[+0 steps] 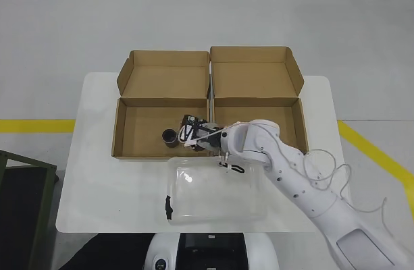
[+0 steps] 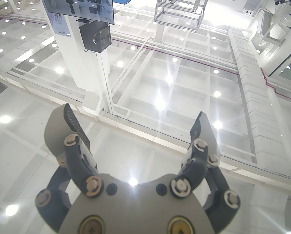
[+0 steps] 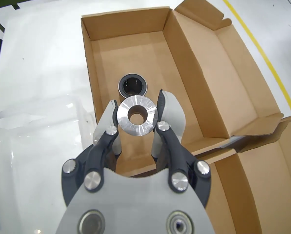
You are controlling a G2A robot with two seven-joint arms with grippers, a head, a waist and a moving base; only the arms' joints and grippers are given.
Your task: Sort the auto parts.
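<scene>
Top view: right gripper [image 1: 193, 130] hangs over the right end of the left cardboard box [image 1: 136, 135]. Its fingers pinch a silver metal ring [image 3: 145, 122] by the sides, and the ring is held above the box floor, not set down. A black cylindrical part [image 1: 169, 138] stands in that same box, just left of the gripper. The right cardboard box [image 1: 257, 125] sits touching it. A clear plastic bin [image 1: 213, 196] is at the near side of the table [image 1: 92, 169], with a small dark thing [image 1: 167, 208] on its left rim; can't tell what it is. Left gripper [image 2: 134, 120] points up at the ceiling, fingers spread, holding nothing. The ring and the black one are the only parts I can make out. Judgement: late in the sort, one part placed, ring likely last, only the release left.
</scene>
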